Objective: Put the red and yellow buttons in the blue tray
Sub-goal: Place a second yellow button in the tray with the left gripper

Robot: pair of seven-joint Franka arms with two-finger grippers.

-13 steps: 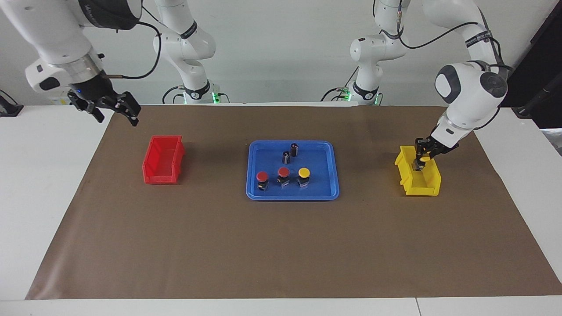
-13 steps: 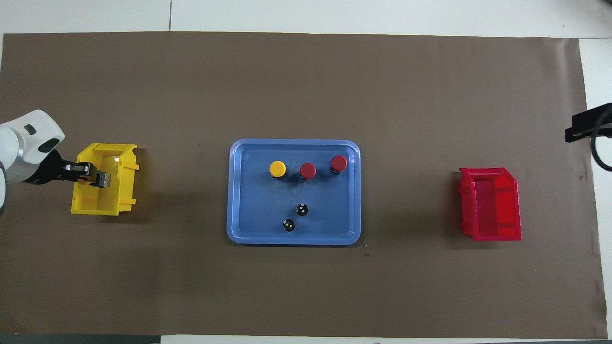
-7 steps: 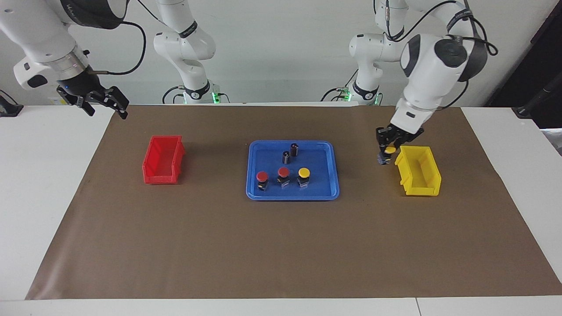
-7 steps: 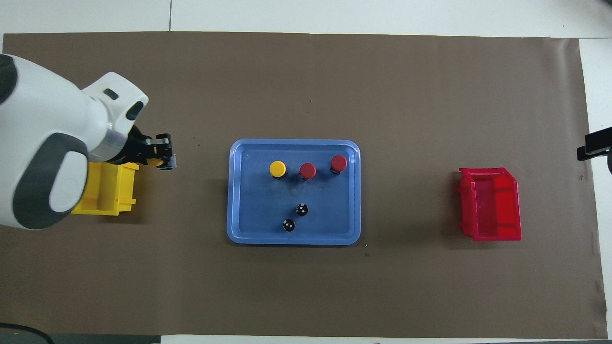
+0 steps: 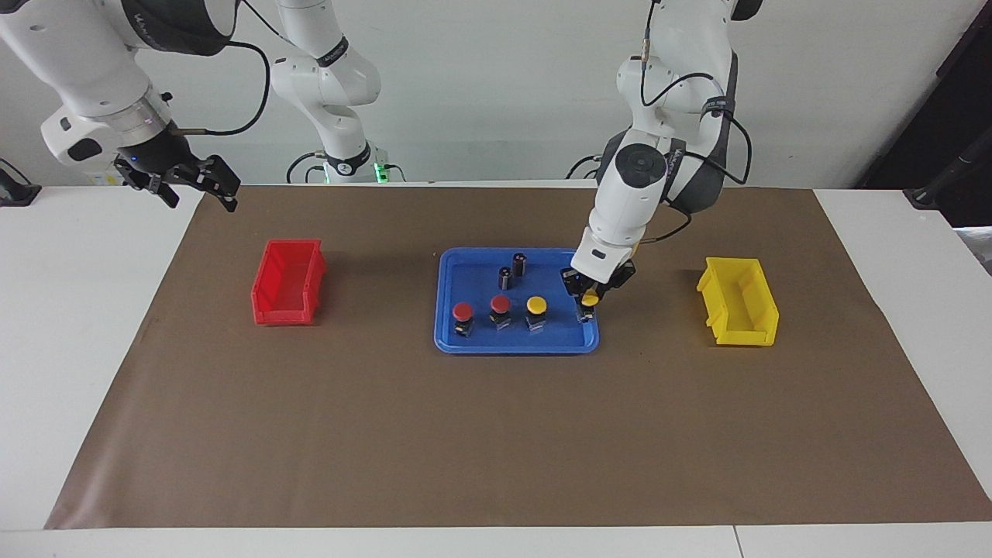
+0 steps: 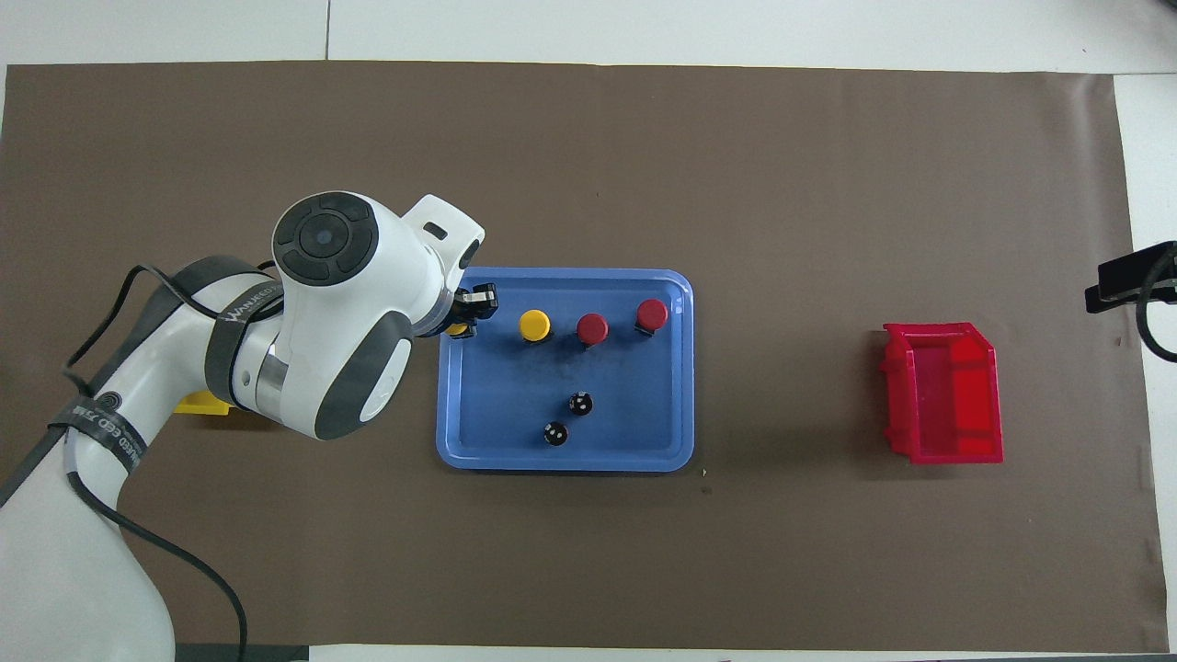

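Left gripper [image 5: 589,298] clamped on a yellow button [image 5: 590,297] over the blue tray [image 5: 465,346], overhead mostly hidden by arm, right gripper [image 5: 194,182] waiting, fingers apart.

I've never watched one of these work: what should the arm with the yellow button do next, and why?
Probably lower and let go. The left gripper holds the last yellow button over the blue tray, at its end beside three buttons already standing there. The right gripper waits.

Red bin [image 5: 288,282]; yellow bin [image 5: 738,301] (both empty); two dark cylinders [image 5: 512,269].
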